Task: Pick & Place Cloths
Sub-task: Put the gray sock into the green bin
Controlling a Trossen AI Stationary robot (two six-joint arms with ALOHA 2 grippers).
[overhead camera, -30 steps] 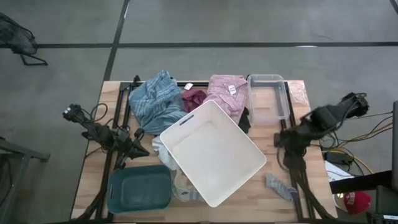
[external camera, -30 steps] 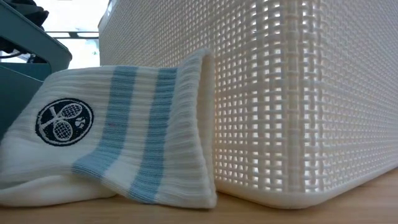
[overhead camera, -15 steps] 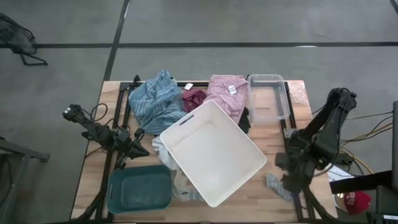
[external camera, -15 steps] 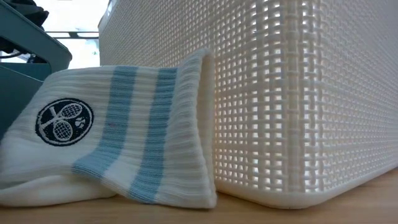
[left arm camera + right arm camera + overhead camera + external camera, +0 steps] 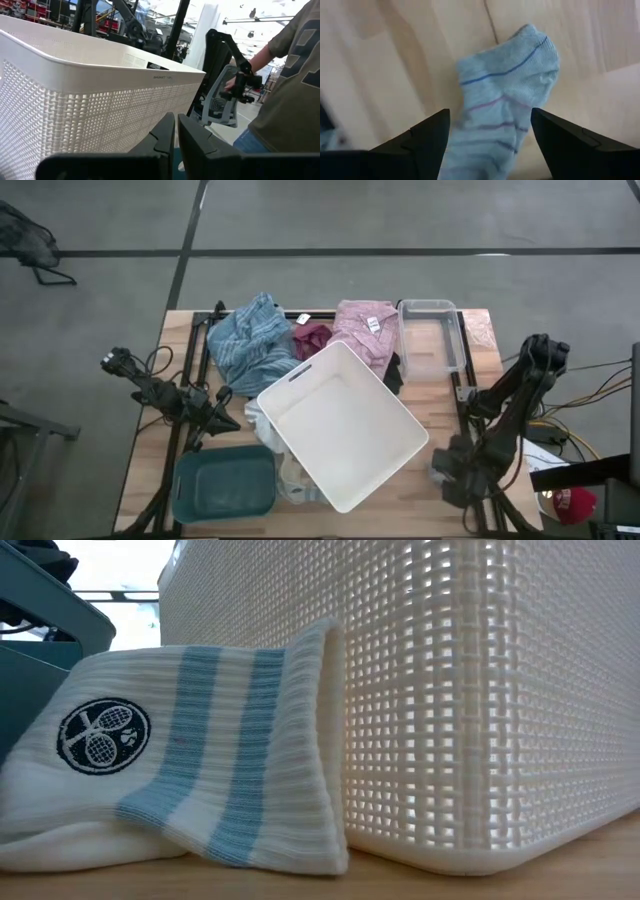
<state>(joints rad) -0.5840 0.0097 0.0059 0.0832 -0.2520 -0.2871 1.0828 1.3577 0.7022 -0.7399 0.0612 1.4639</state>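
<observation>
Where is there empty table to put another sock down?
Bare wood lies right of the clear bin, and between the white basket and the right pincer. The far edge is crowded with the striped blue cloth and pink cloth.

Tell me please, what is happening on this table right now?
The right hand is open above a grey striped sock near the table's front right corner, not gripping it yet. The left hand waits shut beside the white basket. Other cloths lie behind the basket.
</observation>
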